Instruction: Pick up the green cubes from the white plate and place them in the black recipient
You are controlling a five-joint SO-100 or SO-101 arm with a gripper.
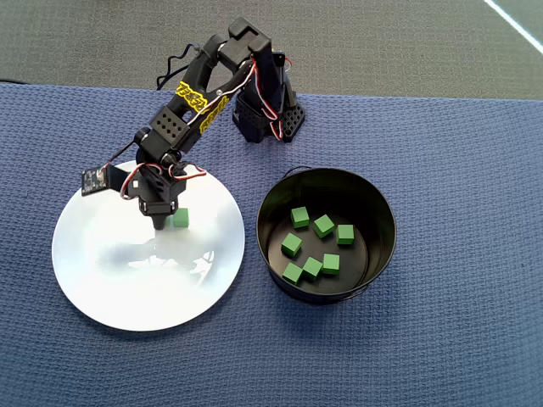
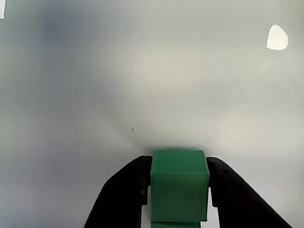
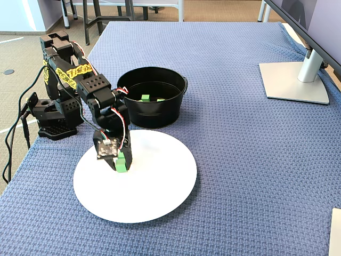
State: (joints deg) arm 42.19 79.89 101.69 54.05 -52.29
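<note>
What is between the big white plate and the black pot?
Only bare blue woven cloth lies between the round glossy white plate and the round black pot, seen best in the overhead view.

Large round glossy white plate point(image 1: 127, 280) flat on blue cloth, bare but for two small matte green cubes point(image 2: 179, 190) upright near its upper middle, one pinched on two sides. Just right in the overhead view, round black straight-walled pot point(image 1: 373, 203) upright, seven identical green cubes point(image 1: 314, 246) scattered inside.
</note>
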